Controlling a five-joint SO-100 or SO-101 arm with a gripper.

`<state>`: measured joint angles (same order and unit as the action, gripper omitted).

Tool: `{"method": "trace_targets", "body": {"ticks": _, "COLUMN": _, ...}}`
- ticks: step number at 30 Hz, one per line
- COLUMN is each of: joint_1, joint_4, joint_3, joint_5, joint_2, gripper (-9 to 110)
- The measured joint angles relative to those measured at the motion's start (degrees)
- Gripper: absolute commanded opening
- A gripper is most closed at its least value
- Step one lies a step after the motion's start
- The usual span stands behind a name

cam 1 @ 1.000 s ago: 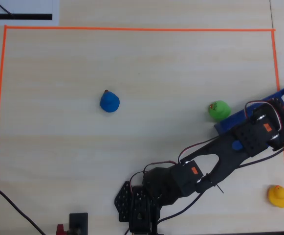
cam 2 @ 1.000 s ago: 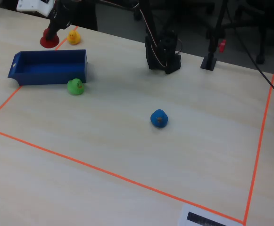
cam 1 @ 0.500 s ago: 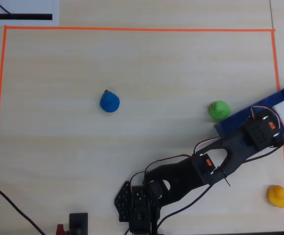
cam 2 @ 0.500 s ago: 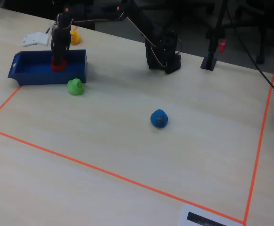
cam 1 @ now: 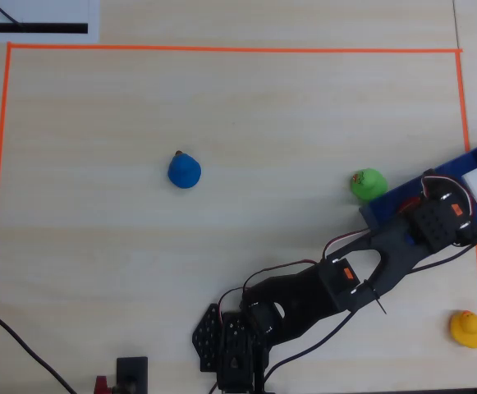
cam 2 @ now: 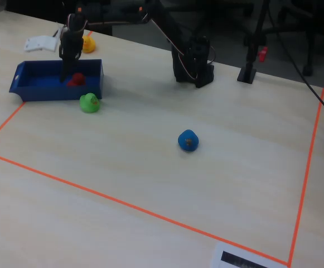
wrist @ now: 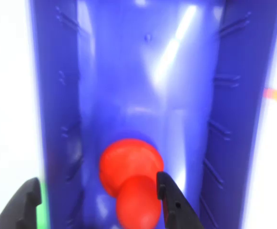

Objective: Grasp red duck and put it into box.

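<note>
Tool [wrist: 97, 202] in the wrist view stands spread, both dark fingers clear of the red duck [wrist: 131, 183], which lies on the floor of the box [wrist: 233, 109]. Glossy and rounded, the duck looks light and slippery; a pinch across its wider body would likely hold best.

Overhead, the arm covers the box [cam 1: 451, 166] beside the green duck [cam 1: 368, 184]; a sliver of red now peeks out, unseen half a second ago.

In the fixed view the red duck [cam 2: 76, 79] sits freed inside the box [cam 2: 39, 92]; earlier the tool [cam 2: 67, 75] held it.
</note>
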<state>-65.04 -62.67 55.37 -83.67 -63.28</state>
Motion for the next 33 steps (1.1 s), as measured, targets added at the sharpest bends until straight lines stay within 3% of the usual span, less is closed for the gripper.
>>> {"method": "trace_targets", "body": {"ticks": 3, "joint_1": 2.55, "joint_4": 1.14, "joint_3": 0.00, "joint_5": 10.55, "joint_2": -8.09, "gripper": 0}}
{"method": "trace_targets", "body": {"ticks": 6, "joint_1": 10.02, "joint_4": -4.31, "joint_3": -1.05, "joint_5": 21.62, "joint_2": -19.25, "gripper": 0}}
{"method": "trace_targets", "body": {"ticks": 9, "joint_1": 21.80, "joint_4": -14.15, "joint_3": -0.18, "joint_5": 23.20, "joint_2": -31.73, "gripper": 0}}
{"method": "trace_targets", "body": {"ticks": 13, "joint_1": 41.84, "joint_4": -12.92, "joint_3": 14.59, "joint_5": 19.69, "joint_2": -51.94, "gripper": 0}}
{"method": "trace_targets", "body": {"ticks": 18, "joint_1": 59.50, "joint_4": -3.60, "joint_3": 52.29, "joint_5": 4.48, "joint_2": -82.09, "gripper": 0}}
{"method": "trace_targets", "body": {"ticks": 22, "joint_1": 59.68, "joint_4": -3.34, "joint_3": 82.62, "joint_5": -5.27, "joint_2": -103.36, "gripper": 0}}
{"method": "trace_targets", "body": {"ticks": 26, "joint_1": 62.75, "joint_4": -7.03, "joint_3": 105.21, "joint_5": -8.61, "joint_2": -119.88, "gripper": 0}}
{"method": "trace_targets", "body": {"ticks": 33, "joint_1": 66.18, "joint_4": -10.81, "joint_3": 121.46, "joint_5": -9.05, "joint_2": -126.65, "gripper": 0}}
